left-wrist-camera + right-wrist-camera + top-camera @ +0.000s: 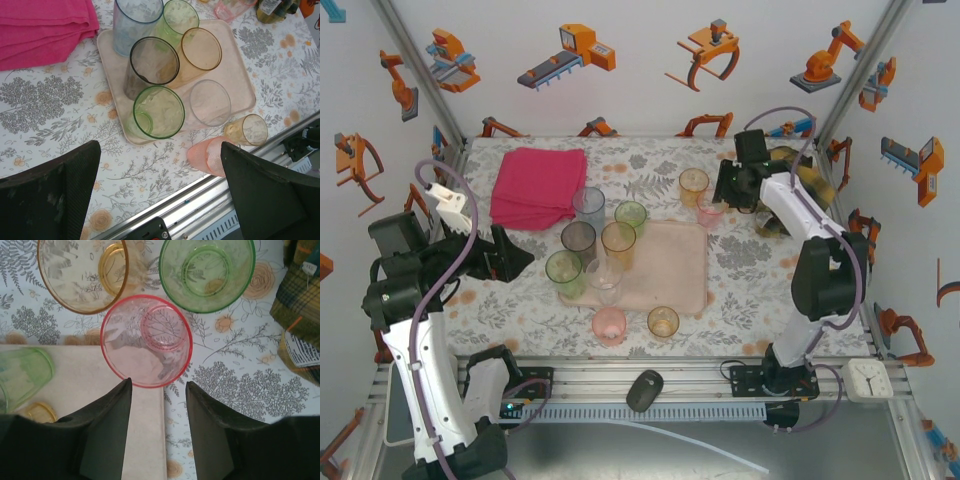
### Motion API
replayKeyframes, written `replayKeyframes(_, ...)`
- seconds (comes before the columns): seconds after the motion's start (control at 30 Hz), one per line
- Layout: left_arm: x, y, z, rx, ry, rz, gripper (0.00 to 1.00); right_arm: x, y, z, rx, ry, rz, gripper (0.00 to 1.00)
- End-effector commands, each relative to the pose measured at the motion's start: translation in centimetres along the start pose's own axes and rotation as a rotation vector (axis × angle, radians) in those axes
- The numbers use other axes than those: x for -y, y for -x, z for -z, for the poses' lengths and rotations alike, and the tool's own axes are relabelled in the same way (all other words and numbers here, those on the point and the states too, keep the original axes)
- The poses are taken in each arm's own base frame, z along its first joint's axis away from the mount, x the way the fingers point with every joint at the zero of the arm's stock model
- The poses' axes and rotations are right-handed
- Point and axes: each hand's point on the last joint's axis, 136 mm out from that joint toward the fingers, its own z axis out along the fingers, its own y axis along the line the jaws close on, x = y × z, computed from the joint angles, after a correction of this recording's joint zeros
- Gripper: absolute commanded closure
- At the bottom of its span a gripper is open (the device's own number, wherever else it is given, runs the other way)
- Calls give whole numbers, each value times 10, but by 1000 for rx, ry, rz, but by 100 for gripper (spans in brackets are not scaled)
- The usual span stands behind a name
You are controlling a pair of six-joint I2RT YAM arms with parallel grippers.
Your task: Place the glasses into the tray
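Note:
The pale pink tray (670, 275) lies mid-table and holds several glasses: pale blue (588, 205), green (630, 215), grey (578, 238), orange (618, 242), a second green (564, 270) and clear (604, 280). Off the tray, a pink glass (610, 325) and an orange one (663, 321) stand by the front edge. My left gripper (160, 147) hangs wide open over the table left of the tray, holding nothing. My right gripper (157, 387) is open, its tips just short of a pink glass (146, 340) beside the tray's corner (75, 385). Behind that stand an orange glass (82, 272) and a green one (207, 270).
A folded magenta cloth (538, 185) lies at the back left. A plaid cloth bundle (300, 315) sits at the back right by the wall. On the metal rail (700, 375) at the front lie a dark mouse-shaped object (644, 390) and a white clock (868, 378).

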Motion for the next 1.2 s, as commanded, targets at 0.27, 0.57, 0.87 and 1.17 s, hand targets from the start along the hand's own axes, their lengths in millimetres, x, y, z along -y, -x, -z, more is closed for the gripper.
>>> replayKeyframes(0.27,4,-3,-3,5,-35,27,3,15,12,-9,-16,-63,44,54)
replayKeyframes(0.57,5,-4,-2,8,-34,25,3,18,8,-27,-60,-64,30,57)
replayKeyframes(0.87,6,-4,-2,13,-39,26,3,22,3,-34,-82,-83,43,63)
replayKeyframes(1.17,6,-4,-3,13,-41,28,3,25,-1,-42,-93,-75,39,68)
